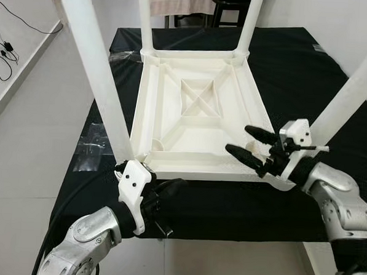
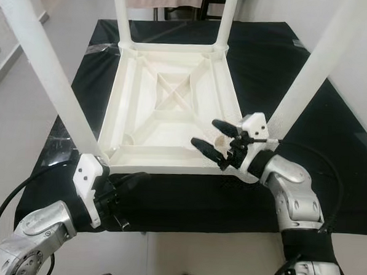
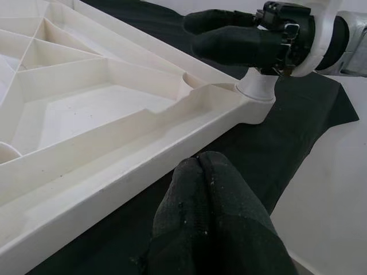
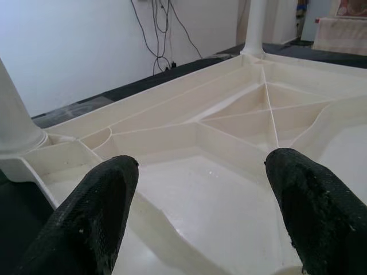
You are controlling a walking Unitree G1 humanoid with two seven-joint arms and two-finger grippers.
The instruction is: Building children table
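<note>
A white plastic children's table [image 1: 197, 107] lies upside down on a black-covered surface [image 1: 285, 69], its ribbed underside facing up. Legs stand up from all its corners: near left [image 1: 92, 65], near right [image 1: 352, 91] and two at the back [image 1: 145, 18]. My right gripper [image 1: 237, 138] is open just above the underside, beside the near right leg socket, holding nothing. My left gripper [image 1: 171, 187] is shut and empty, low over the black cover in front of the table's near rim [image 3: 114, 172], close to the near left corner.
Grey floor surrounds the black surface. Cables [image 1: 3, 48] lie along the wall at the left. A black stool [image 1: 230, 7] and a hanging beige cloth [image 1: 178, 2] stand behind the far edge. Clear plastic wrap [image 1: 91, 145] lies at the surface's left edge.
</note>
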